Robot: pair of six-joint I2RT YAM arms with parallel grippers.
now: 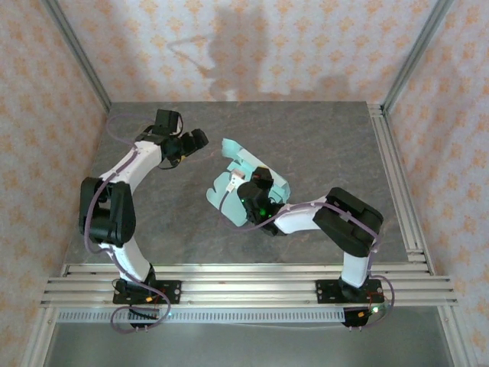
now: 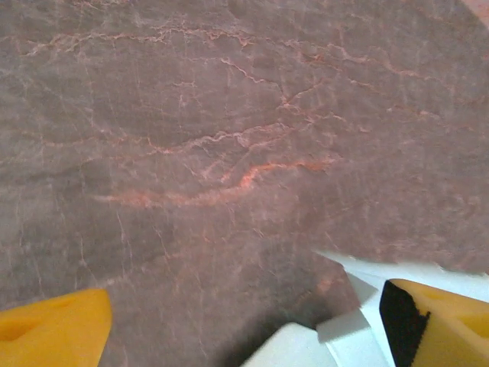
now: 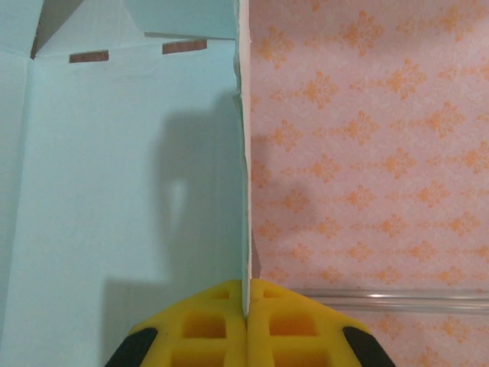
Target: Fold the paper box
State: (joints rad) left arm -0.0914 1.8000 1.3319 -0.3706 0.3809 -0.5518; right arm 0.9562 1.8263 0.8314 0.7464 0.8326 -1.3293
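- Holding the half-formed paper box (image 1: 229, 200) falls to the right claw (image 3: 246, 310). Its yellow pads are pressed together on the edge of one upright card panel, seen edge-on from the wrist.
- The box sits near the middle of the bench (image 1: 328, 138). It is partly raised, with mint panels tilted up and a scalloped flap (image 1: 231, 147) sticking out toward the front left.
- The left claw (image 1: 197, 141) hangs over bare bench to the left of the box, its fingers wide apart with nothing between them. It is near the flap but apart from it.
- As I judge it, the step in hand is pinning one wall upright while the other arm lines up to fold in a neighbouring panel. With the flaps loose, the folding looks far from done.
- The next move probably calls for the left claw to come in from the left and press a flap toward the pinned wall. Its tabs would need to meet the two small slots (image 3: 88, 56) along a crease on the inner face. Thin card will buckle, so a soft, square push seems wise.
- There is open bench to the left of the box and behind it. The right arm lies close along the near-right side, so that approach is crowded.
- The metal rail (image 1: 397, 183) at the bench's right edge is well apart from the box.
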